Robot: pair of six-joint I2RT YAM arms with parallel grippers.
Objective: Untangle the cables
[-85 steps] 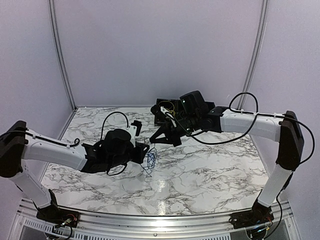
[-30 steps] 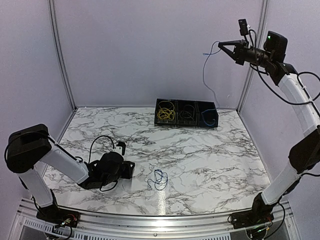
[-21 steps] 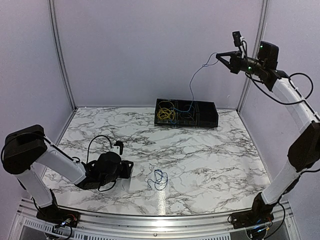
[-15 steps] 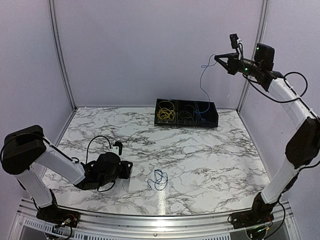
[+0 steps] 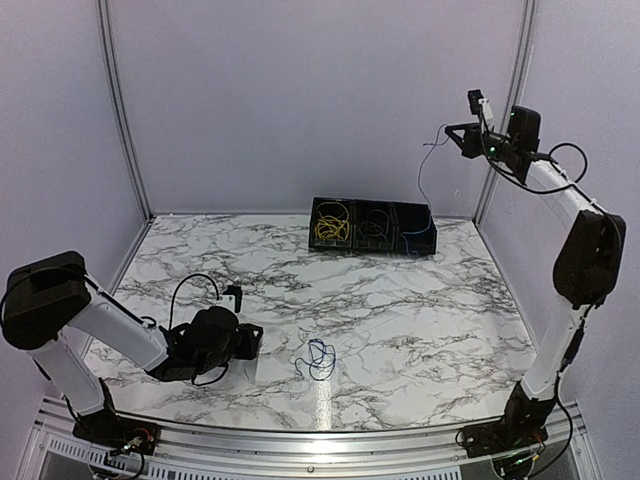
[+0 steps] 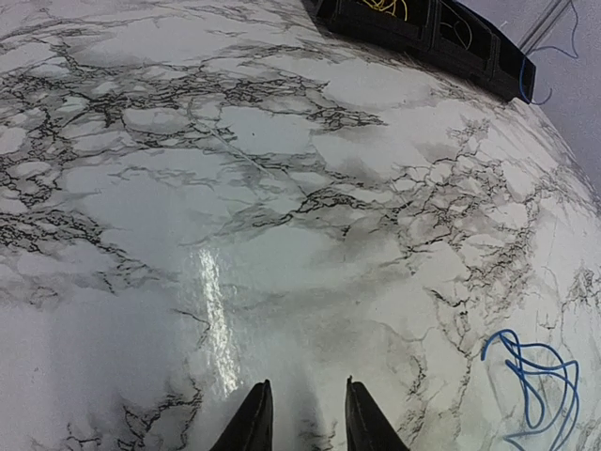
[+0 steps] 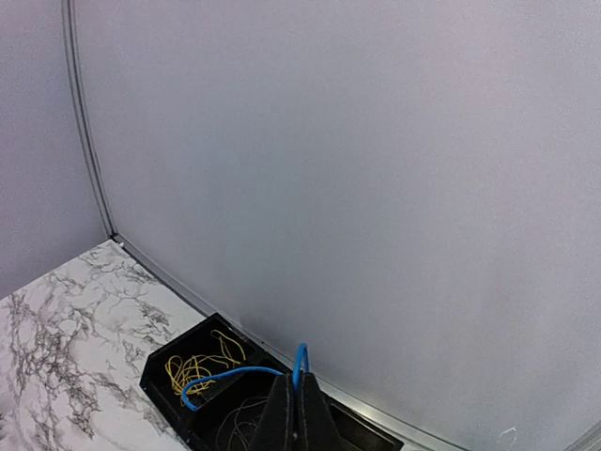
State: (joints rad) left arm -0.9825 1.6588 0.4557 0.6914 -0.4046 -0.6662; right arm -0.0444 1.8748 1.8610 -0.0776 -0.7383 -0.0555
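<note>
Right gripper [image 5: 448, 130], high above the tray's [image 5: 360, 247] right bin, pinches blue cable [image 7: 235, 373] shut. Judged: letting its tail hang straight into that bin. Left gripper [image 6: 306, 385] sits low, well in front of the tray, narrowly parted, empty.

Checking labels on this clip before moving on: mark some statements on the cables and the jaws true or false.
1. The right gripper has its jaws shut on the hanging blue cable. True.
2. The left gripper clamps the blue cable on the table. False: its jaws stand apart and empty, the cable lying off to its right.
3. The yellow cable lies in the left compartment of the tray. True.
4. The hanging blue cable reaches down into the middle compartment. False: into the right one.
</note>
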